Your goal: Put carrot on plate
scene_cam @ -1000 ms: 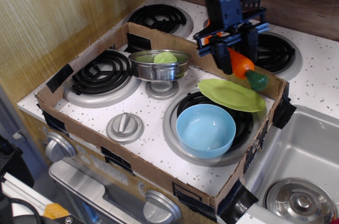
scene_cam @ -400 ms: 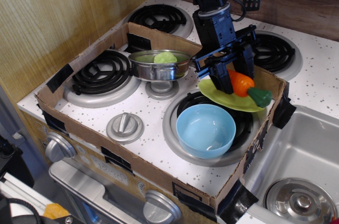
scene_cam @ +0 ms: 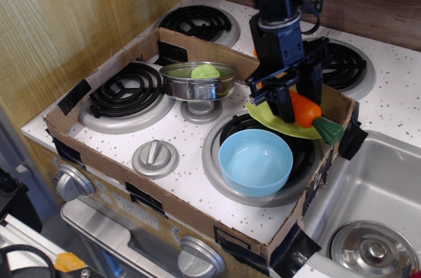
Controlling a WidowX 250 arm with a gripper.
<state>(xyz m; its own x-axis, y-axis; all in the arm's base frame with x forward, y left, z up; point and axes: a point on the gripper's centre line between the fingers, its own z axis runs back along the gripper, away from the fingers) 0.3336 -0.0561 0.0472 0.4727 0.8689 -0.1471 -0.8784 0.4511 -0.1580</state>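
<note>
Overhead, from the front-left of the toy stove, the black gripper (scene_cam: 297,98) reaches down over the plate (scene_cam: 279,122), which lies tilted on the rim of the front-right burner (scene_cam: 217,153), just behind the blue bowl (scene_cam: 256,161). Its jaws stand to either side of the carrot (scene_cam: 306,111) and look clamped on the orange body, though whether they press it or merely flank it is hard to tell. That carrot is over the plate's right part, its green end (scene_cam: 329,131) pointing down-right past the plate's edge toward the cardboard wall (scene_cam: 197,215). Left of the arm, a metal pot (scene_cam: 198,81) holding something light green (scene_cam: 205,71) rests on the white speckled worktop (scene_cam: 191,137) between burners. A steel sink (scene_cam: 378,192) sits at lower right.
</note>
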